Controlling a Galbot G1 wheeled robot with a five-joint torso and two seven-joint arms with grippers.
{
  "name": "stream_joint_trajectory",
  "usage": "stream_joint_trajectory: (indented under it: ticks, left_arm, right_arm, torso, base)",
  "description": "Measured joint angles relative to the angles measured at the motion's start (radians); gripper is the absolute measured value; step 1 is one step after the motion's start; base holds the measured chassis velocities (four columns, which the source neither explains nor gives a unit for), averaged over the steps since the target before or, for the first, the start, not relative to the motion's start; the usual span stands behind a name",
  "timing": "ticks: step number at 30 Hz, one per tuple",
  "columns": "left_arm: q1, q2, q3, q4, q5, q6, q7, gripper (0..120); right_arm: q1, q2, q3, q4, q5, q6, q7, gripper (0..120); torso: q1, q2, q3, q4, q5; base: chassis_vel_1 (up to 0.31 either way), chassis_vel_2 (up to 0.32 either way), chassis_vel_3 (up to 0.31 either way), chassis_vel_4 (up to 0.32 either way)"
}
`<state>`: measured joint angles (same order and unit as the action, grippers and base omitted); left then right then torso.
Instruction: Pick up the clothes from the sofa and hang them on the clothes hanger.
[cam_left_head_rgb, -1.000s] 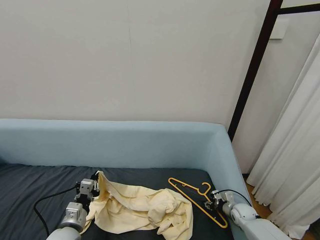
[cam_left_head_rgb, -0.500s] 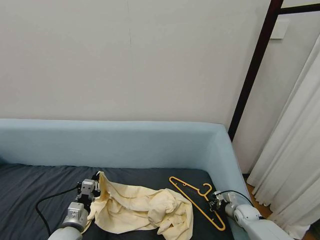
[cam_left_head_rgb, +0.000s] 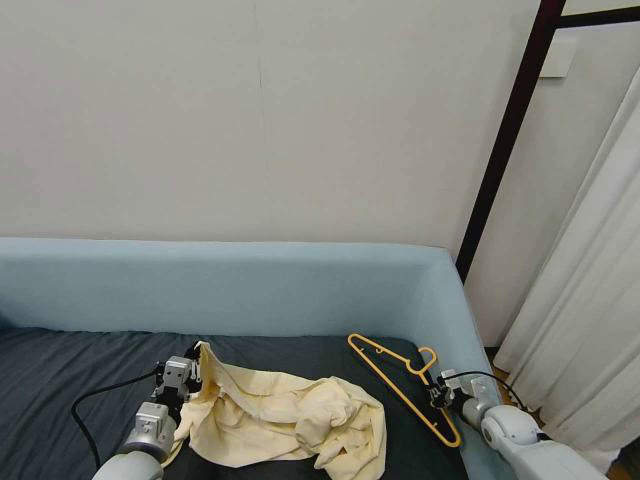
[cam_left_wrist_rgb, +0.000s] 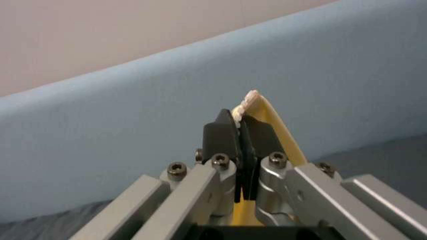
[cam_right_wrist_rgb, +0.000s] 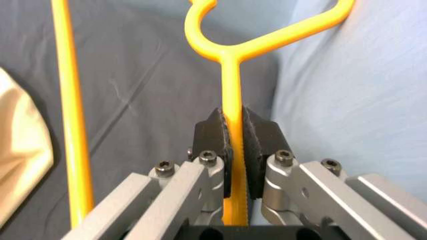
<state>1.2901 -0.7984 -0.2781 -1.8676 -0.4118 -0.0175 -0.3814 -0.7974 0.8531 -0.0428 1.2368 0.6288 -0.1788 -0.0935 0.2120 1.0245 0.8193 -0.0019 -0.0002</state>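
Grasp step. Left gripper clamps an edge of the pale yellow cloth garment, heaped on the light blue sofa. At the garment's 3 o'clock, right gripper pinches the orange plastic hanger by one shoulder. Next, I'd judge: cloth raised, hanger fed inside.

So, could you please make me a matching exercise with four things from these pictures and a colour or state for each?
1 left gripper
2 right gripper
3 sofa backrest
4 curtain

a light blue
b shut on the orange hanger
c white
d shut on the cream garment

Pairs: 1-d, 2-b, 3-a, 4-c
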Motion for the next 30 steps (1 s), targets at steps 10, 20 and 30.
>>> stream_joint_trajectory:
  ticks: [10,20,30]
  left_arm:
    - [0.019,0.107,-0.039,-0.105,-0.059,0.039,0.004,0]
    - [0.021,0.184,-0.030,-0.169,-0.106,0.099,-0.008,0]
    - [0.040,0.210,0.007,-0.216,-0.127,0.153,-0.034,0]
  right_arm:
    - [-0.206,-0.133,0.043,0.426,-0.081,0.052,0.081,5]
    - [-0.334,-0.128,0.007,0.632,-0.195,0.036,0.111,5]
    - [-0.291,-0.089,-0.159,0.665,-0.302,0.055,0.121,5]
  torso:
    - [0.000,0.000,0.000,0.0008,-0.0001]
    - [0.000,0.000,0.000,0.0004,-0.0001]
    - [0.000,0.000,0.000,0.0006,-0.0001]
  base:
    - [0.000,0.000,0.000,0.000]
    - [0.000,0.000,0.000,0.000]
    - [0.000,0.000,0.000,0.000]
